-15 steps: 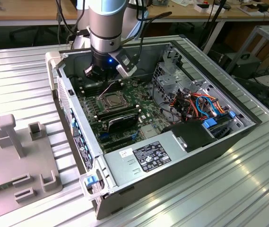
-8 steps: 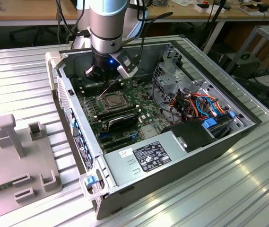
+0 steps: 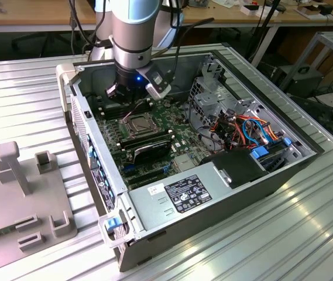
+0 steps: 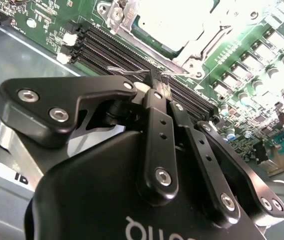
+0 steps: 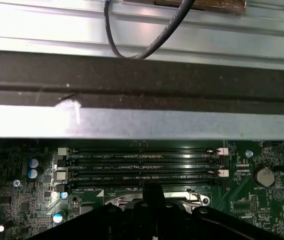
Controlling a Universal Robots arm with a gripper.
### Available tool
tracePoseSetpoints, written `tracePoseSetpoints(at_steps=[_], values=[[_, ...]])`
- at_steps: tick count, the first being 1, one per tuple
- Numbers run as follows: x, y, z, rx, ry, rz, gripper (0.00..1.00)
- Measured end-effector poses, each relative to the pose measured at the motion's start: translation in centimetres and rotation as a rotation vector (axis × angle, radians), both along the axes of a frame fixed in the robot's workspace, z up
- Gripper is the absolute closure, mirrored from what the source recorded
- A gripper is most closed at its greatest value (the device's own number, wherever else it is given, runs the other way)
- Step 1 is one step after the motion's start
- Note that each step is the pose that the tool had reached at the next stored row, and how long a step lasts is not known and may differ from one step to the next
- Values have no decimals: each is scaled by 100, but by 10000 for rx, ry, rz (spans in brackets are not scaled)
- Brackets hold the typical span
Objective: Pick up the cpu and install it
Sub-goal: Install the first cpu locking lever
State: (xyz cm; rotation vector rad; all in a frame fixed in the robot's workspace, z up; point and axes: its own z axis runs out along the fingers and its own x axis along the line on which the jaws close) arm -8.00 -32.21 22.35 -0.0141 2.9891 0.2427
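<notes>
In the exterior view a grey power supply [image 3: 189, 196] sits nearest, at 6 o'clock, in the open computer case [image 3: 283, 167] on the ribbed worktop [image 3: 260, 246]. Beyond it, towards 11 o'clock, the cpu [image 4: 176, 20] lies flat in its socket [image 3: 137, 124] on the green board [image 3: 181, 120], with a metal frame around it.

It looks light, stiff and thin, with a smooth face. It is probably delicate underneath, so it is best pinched by two opposite edges and kept level.

Farther back, the arm [image 3: 134, 29] comes straight down from 12 o'clock, wrist vertical. In the second wrist view the fingers [image 4: 152, 115] are pressed together, their tips at a thin wire lever [image 4: 129, 70] between the socket and the memory slots [image 4: 107, 50]. I cannot tell whether they pinch it.
</notes>
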Motion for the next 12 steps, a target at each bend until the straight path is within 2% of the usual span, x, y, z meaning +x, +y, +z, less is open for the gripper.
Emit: tracePoseSetpoints(at_steps=[12], values=[[113, 0, -84, 1, 0, 0, 89]])
